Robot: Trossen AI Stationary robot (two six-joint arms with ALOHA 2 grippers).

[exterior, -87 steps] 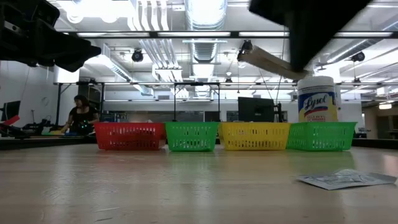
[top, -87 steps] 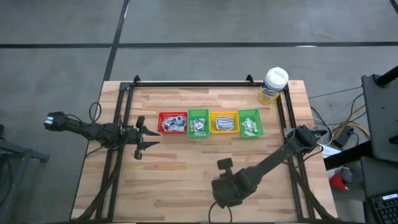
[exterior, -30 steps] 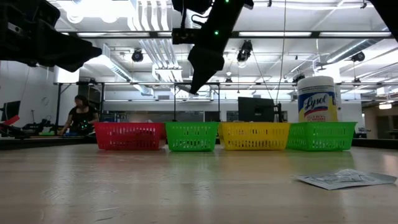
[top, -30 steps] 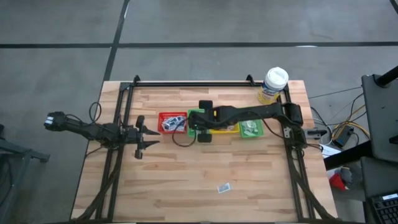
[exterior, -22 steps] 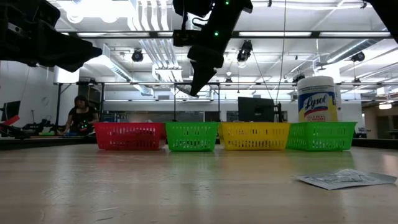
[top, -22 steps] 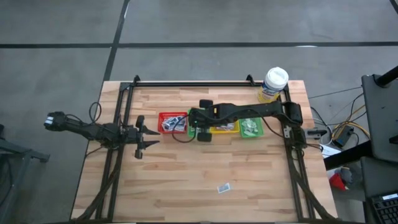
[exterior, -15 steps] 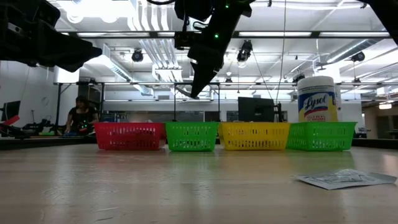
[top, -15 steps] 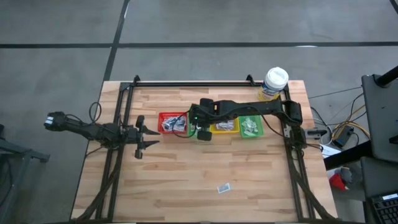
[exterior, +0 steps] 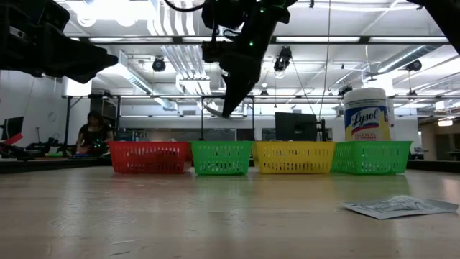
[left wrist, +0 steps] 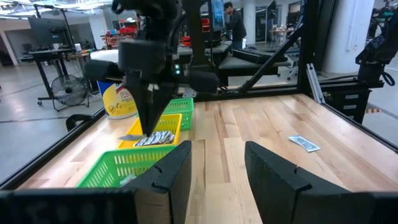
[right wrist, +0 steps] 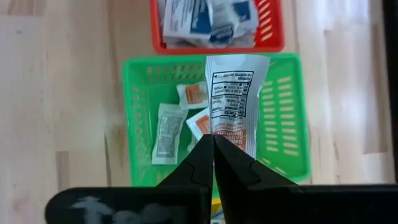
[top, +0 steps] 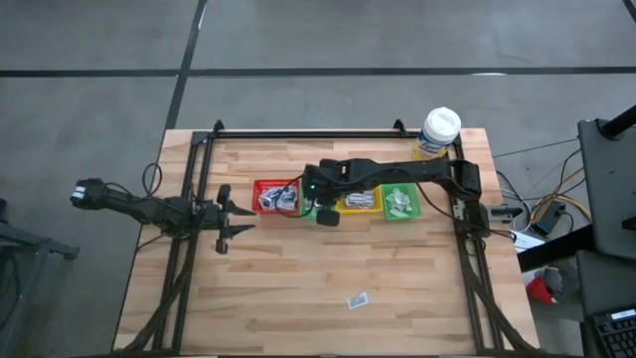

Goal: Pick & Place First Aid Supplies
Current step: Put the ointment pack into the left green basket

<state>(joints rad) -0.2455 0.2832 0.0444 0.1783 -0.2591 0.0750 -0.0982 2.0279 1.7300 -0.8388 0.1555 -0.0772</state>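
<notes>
You get even, bright light from above in the high view: the wooden bench (top: pixel 328 268) reads clearly and the shadows under the arms are faint. In the low view the ceiling light panels (exterior: pixel 237 14) glare white, so the right arm (exterior: pixel 241 43) hanging before them shows as a dark silhouette, and the near bench surface is soft and out of focus. In the left wrist view the left pincer (left wrist: pixel 214 171) is dark and blurred at close range, while the room behind stays well lit. In the right wrist view the held white packet (right wrist: pixel 235 99) is sharp, its print legible.
</notes>
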